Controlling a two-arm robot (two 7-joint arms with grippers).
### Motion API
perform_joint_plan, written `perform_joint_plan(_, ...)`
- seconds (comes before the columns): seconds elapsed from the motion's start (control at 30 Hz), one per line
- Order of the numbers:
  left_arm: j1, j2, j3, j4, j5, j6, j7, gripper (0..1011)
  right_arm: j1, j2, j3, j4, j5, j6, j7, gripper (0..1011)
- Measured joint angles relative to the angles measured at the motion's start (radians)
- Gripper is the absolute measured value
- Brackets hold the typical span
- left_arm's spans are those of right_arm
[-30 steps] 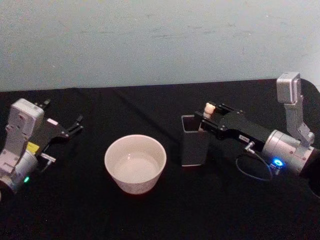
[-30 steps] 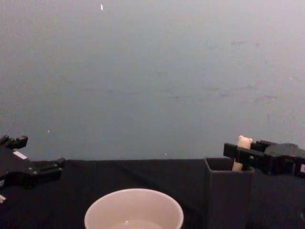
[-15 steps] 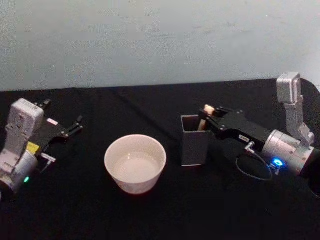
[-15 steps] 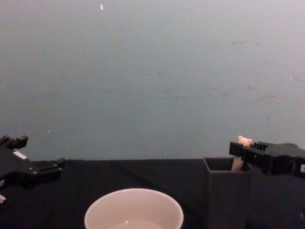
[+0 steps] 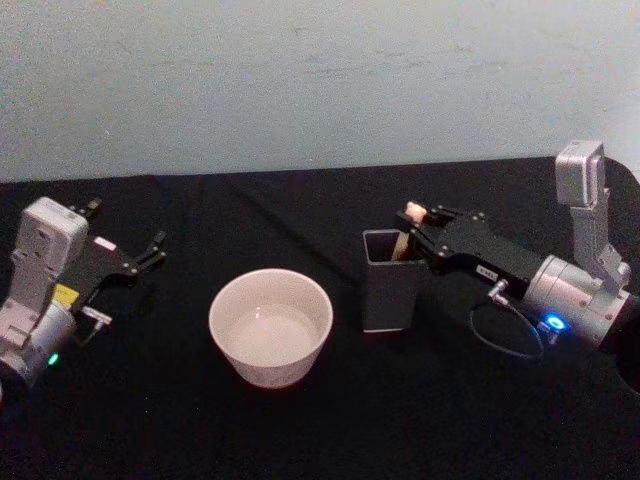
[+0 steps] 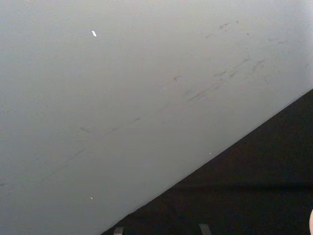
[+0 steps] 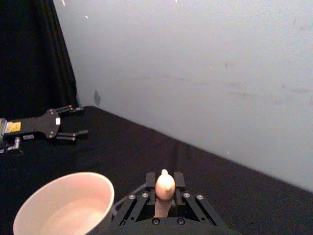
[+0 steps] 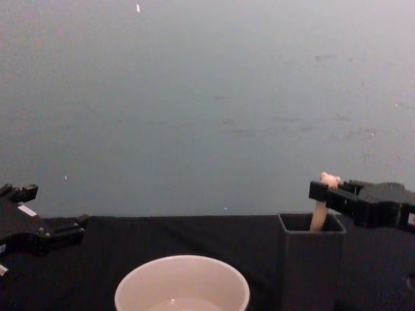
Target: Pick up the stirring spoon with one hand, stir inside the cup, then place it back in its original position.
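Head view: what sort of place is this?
Likely a staged robot test bench: black cloth-covered table against a bare pale wall, with a cream round cup and dark grey square holder set out.

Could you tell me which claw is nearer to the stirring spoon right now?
Right. The right claw grips the stirring spoon above the holder; the left claw sits open, far off past the cup.

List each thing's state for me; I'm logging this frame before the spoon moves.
stirring spoon: tilted, lower end inside the holder, handle gripped.
right gripper: shut on the spoon's handle.
holder: upright, open-topped.
cup: upright, apart from the holder.
left gripper: open, idle at the left.
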Motion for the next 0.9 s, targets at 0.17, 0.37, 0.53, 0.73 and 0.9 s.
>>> perform_joint_plan(0.17,0.0,0.0,0.0,0.0,0.0,0.0,0.0,1001,-0.001,0.004,0.01,-0.04,-0.023,-0.029,-0.007,214)
perform_joint_plan(0.37,0.0,0.0,0.0,0.0,0.0,0.0,0.0,1002,-0.001,0.012,0.024,-0.082,-0.032,-0.048,-0.001,214)
perform_joint_plan(0.53,0.0,0.0,0.0,0.0,0.0,0.0,0.0,1001,-0.004,0.025,0.038,-0.125,-0.033,-0.057,0.005,214)
perform_joint_plan(0.73,0.0,0.0,0.0,0.0,0.0,0.0,0.0,1001,-0.006,0.038,0.057,-0.165,-0.029,-0.059,0.006,214)
perform_joint_plan(0.9,0.0,0.0,0.0,0.0,0.0,0.0,0.0,1001,-0.009,0.046,0.071,-0.191,-0.018,-0.064,0.007,214)
